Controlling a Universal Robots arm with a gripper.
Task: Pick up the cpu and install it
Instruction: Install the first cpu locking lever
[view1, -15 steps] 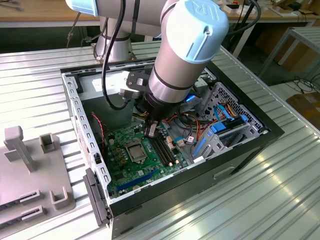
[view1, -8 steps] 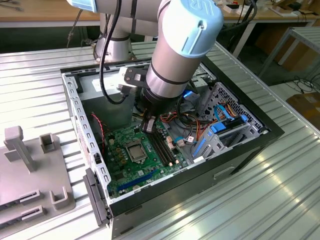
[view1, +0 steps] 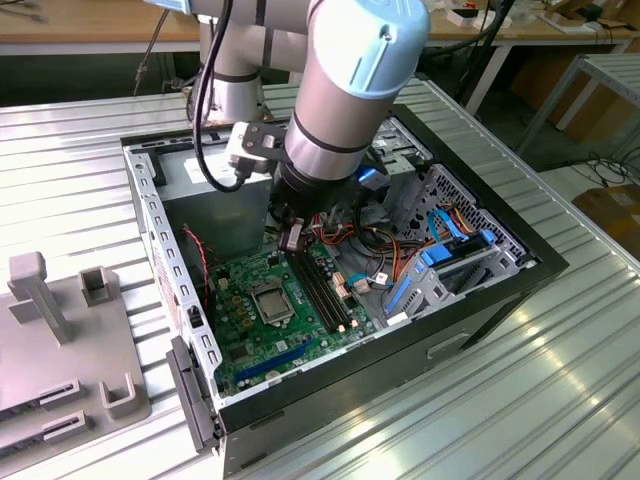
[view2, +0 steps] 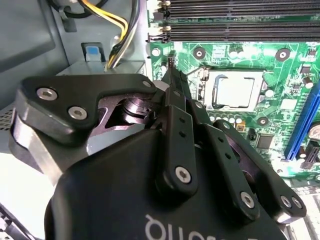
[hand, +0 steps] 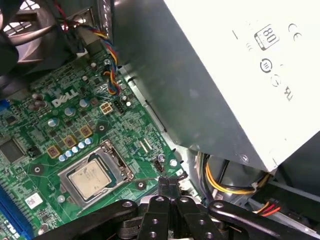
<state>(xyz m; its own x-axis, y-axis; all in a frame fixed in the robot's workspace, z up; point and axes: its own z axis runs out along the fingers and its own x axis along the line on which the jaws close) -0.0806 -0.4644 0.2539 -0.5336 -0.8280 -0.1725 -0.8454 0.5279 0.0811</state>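
Hanging low inside the open computer case (view1: 540, 262), the gripper (view2: 171, 70) has its black fingers (hand: 165, 186) pressed together to a narrow tip with nothing between them, poised just above the green motherboard (hand: 45, 130). A little way off from that tip, the cpu (hand: 90, 178) lies flat in its socket frame (hand: 112, 155), a small square chip with a dull pale-grey metal top that catches the light, seen in both wrist views (view2: 239, 90). Beyond it run the long black memory slots (view2: 240, 20).
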